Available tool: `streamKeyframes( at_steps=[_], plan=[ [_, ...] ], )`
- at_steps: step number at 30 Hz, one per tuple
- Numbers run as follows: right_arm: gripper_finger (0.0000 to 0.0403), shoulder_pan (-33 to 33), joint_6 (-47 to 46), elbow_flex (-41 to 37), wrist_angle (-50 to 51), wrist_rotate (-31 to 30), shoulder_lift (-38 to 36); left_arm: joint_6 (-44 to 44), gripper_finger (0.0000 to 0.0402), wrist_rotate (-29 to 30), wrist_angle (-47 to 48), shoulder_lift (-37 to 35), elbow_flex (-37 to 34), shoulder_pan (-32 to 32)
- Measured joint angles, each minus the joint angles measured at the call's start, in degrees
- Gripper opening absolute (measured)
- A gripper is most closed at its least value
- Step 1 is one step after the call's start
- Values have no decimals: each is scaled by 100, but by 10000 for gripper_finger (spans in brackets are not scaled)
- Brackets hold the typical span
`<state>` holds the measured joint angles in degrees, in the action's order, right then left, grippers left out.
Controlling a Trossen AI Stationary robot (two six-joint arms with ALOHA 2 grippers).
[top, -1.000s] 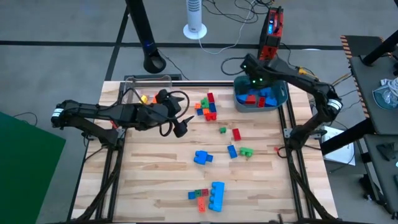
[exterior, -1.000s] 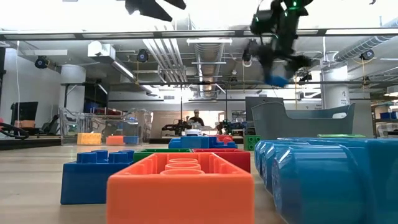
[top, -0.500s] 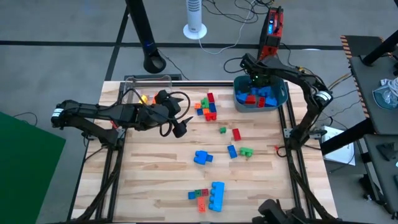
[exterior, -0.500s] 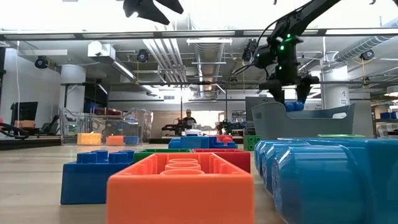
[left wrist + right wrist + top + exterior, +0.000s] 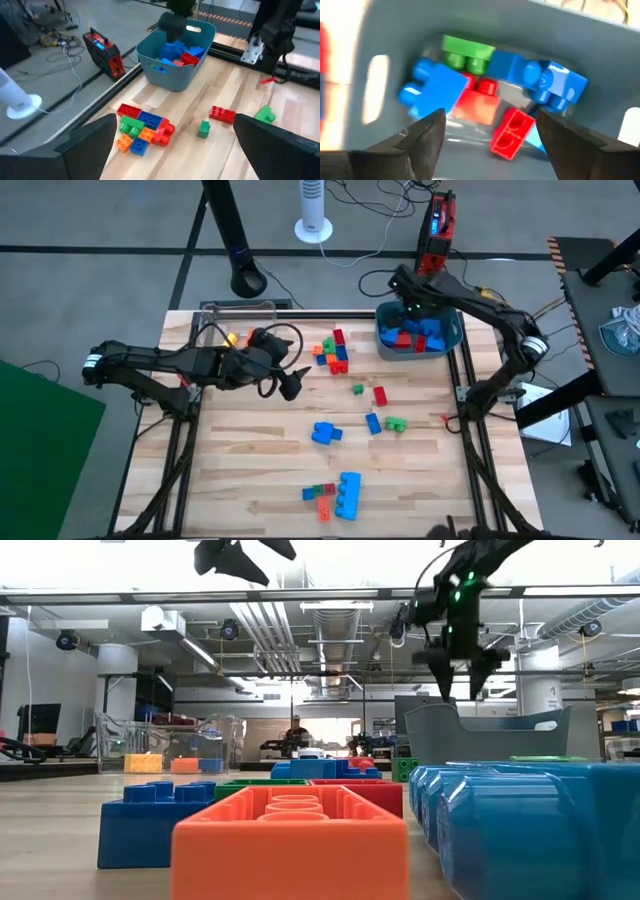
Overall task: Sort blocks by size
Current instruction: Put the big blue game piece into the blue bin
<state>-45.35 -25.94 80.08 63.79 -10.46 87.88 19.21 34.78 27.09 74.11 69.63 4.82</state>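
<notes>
High view shows the right gripper (image 5: pixel 410 308) over the teal tub (image 5: pixel 447 340) at the far right corner of the table (image 5: pixel 250 460). Its fingers (image 5: pixel 420 137) are spread wide and hold nothing. Under them, inside the tub, lie big blocks (image 5: pixel 485 100) in blue, red and green. So I think a drop into the tub is the step in hand, and that arm is now free.

The left gripper (image 5: pixel 288 388) hangs above the table near the clear plastic box (image 5: pixel 237 315). Its fingers (image 5: pixel 85 145) are wide apart too, and they touch nothing.

More blocks wait on the wood. A small pile (image 5: pixel 333 350) sits near the tub. A red block (image 5: pixel 380 395) and tiny green block (image 5: pixel 358 389) lie in the middle. A big blue block (image 5: pixel 325 432) and a long blue block (image 5: pixel 348 493) are closer to the front edge.

Next, I think an arm must go down to one loose block, put a finger on each side, and squeeze. Big ones look like they belong in the tub.
</notes>
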Motion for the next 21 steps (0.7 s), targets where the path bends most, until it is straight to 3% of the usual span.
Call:
streamKeyframes(
  at_steps=[9, 21],
  plan=[
    [269, 875, -212, -68, -850, -1, -979, 286, 387, -178, -7, 191, 11, 0],
    [244, 1257, -344, -103, -981, -9, -1090, 189, 387, -2357, 97, 1387, 9, 21]
  ],
)
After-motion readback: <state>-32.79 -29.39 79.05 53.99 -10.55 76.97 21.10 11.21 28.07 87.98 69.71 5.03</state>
